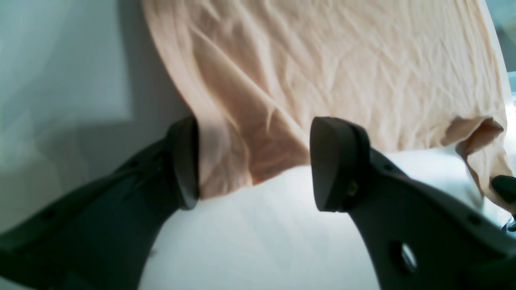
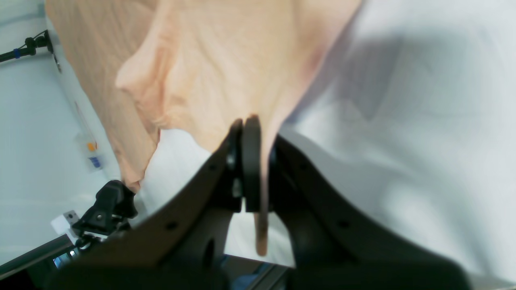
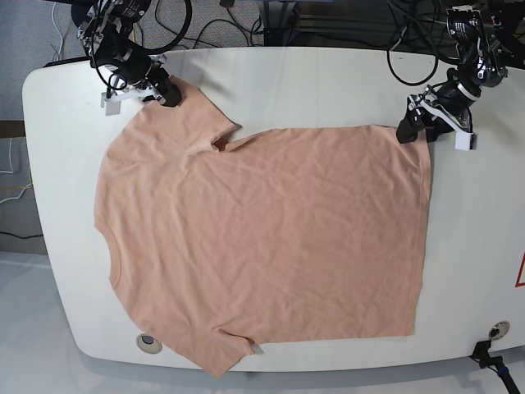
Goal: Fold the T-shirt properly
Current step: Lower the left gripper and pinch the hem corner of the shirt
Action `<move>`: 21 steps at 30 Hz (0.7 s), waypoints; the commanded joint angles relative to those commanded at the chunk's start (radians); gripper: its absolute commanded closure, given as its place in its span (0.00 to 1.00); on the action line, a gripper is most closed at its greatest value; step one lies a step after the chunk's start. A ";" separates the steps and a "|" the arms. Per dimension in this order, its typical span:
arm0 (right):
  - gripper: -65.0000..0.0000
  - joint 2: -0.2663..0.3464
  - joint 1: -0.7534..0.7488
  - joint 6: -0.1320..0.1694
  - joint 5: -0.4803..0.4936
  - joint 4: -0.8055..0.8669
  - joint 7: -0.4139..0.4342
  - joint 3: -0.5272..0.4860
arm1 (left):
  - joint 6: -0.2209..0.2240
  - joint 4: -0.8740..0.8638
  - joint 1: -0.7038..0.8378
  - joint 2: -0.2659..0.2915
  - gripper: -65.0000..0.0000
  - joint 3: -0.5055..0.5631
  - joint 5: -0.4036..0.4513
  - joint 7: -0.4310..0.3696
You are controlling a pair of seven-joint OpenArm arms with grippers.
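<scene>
Peach T-shirt spread on the white bench, one arm at each far corner.

The T-shirt [image 3: 262, 238] lies mostly flat and wrinkled across the bench [image 3: 328, 82], plain side up, one sleeve reaching toward the near edge. The right arm's fingers [image 2: 246, 133] are clenched on a pinch of the cloth at a sleeve corner; a narrow strip of fabric runs down between the two pads, and the cloth fans out ahead of them and is pulled up into a small peak to one side. The left arm's fingers [image 1: 254, 161] are spread wide apart, released, with the shirt's corner lying in the gap between them: the fabric's edge touches the inner face of one pad, while the other pad stands just beside the cloth.
</scene>
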 joint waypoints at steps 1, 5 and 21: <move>1.00 0.000 0.000 0.000 0.000 0.000 0.000 0.000 | 0.000 -0.014 -0.006 0.000 0.42 0.000 -0.002 0.000; 1.00 0.000 0.000 0.000 0.000 0.000 0.000 0.000 | -0.002 -0.032 -0.028 0.000 0.47 0.003 -0.005 0.000; 1.00 0.000 0.005 0.002 0.002 -0.002 0.000 -0.002 | -0.005 -0.025 -0.029 0.000 0.97 0.052 -0.008 0.000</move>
